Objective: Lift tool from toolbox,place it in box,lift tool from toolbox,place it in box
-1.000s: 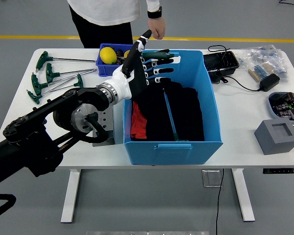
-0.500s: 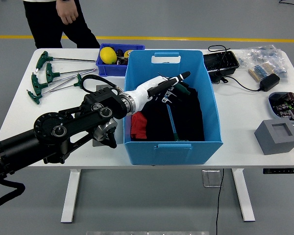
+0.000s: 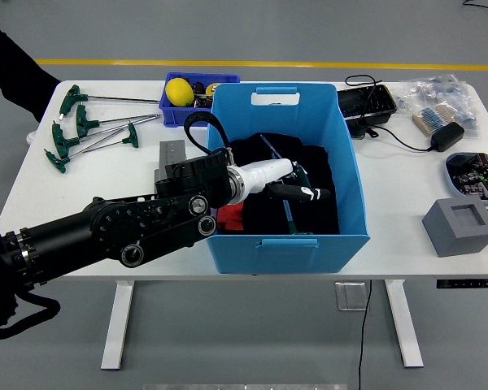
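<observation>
Tool (image 3: 286,197): long thin T-handle wrench, blue-green shaft, lying near-to-far on black cloth inside the blue box (image 3: 346,162). Judged stiff, metal, fairly light, slick along the shaft; best taken at the handle end or mid-shaft for balance.

Left hand (image 3: 297,187): low inside the box, over the tool; black fingers (image 3: 302,192) extended rightward. Grasping or released: cannot tell.

Right hand: not visible.

Remaining tools (image 3: 81,130): several green T-handle wrenches, laid on the white surface (image 3: 407,195) at far left, well apart from the box.

Other items: small blue bin (image 3: 172,111) with a yellow ball (image 3: 179,90), far side, just left of the box; grey foam block (image 3: 461,226), near right; red cloth (image 3: 230,215) in the box's near-left corner.
</observation>
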Robot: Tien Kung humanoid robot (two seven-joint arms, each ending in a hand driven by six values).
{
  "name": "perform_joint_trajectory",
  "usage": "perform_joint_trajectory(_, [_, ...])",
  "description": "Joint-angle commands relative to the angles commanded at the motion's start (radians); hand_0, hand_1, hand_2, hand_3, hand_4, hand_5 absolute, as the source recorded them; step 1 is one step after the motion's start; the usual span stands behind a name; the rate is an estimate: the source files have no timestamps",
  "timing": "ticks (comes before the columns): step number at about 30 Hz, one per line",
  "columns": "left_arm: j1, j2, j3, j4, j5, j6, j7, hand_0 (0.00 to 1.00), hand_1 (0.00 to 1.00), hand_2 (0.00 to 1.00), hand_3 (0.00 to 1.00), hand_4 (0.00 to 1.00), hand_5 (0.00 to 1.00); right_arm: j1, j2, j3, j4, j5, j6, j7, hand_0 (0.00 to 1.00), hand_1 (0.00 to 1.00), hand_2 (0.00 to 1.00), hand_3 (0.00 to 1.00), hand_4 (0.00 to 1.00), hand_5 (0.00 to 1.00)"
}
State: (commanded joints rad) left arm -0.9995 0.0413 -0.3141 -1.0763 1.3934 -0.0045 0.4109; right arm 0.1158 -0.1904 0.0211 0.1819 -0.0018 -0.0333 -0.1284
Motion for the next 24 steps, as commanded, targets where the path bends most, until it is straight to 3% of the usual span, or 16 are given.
perform_joint_trajectory(6, [0.005,-0.002,-0.003,-0.002,0.258,-0.001,0.001,0.516,0.688,0.947,0.886,0.867,0.998,-0.005,0.000,-0.004,0.001,0.002,0.000,-0.001,0.559,0.643,0.767,0.640,0.789,0.746])
perform_joint_trajectory(10, [0.007,-0.001,-0.007,-0.018,0.387,-0.026,0.016,0.510,0.695,0.957,0.884,0.865,0.998,-0.009,0.001,-0.009,0.001,0.004,0.001,-0.002,0.559,0.644,0.767,0.641,0.789,0.745])
perform_joint_trajectory(16, [0.012,0.005,-0.012,-0.029,0.482,-0.060,0.037,0.518,0.700,0.970,0.868,0.879,0.998,-0.013,0.002,-0.011,0.001,0.004,0.002,-0.003,0.561,0.644,0.767,0.641,0.790,0.745])
perform_joint_trajectory(24, [0.029,0.027,-0.050,-0.048,0.560,-0.055,0.034,0.523,0.700,0.962,0.866,0.883,0.998,-0.010,0.003,-0.007,0.000,0.008,0.002,-0.003,0.559,0.643,0.767,0.640,0.790,0.745])
